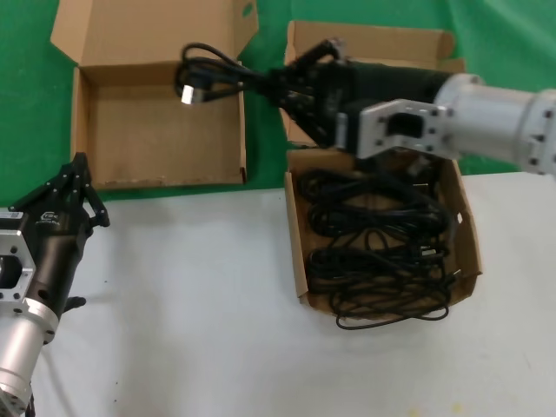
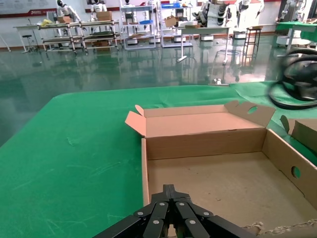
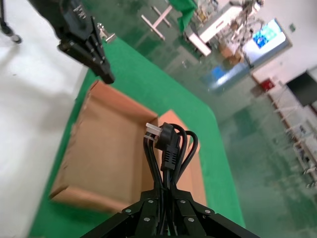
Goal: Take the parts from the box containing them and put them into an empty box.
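While a power cord [image 1: 208, 76] is being pinched by the right gripper [image 1: 276, 87], it is best being lowered well inside the empty box [image 1: 95, 61] before being released; the left gripper [image 1: 76, 184], pressed together, is being kept parked.

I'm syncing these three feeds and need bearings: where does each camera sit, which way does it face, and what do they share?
Head: looks down from above on both boxes, both arms showing.
Left wrist: sits behind the left gripper, facing across the empty box.
Right wrist: sits behind the right gripper, shut on a power cord.
Shared: all show the empty box; the head view also shows that cord.
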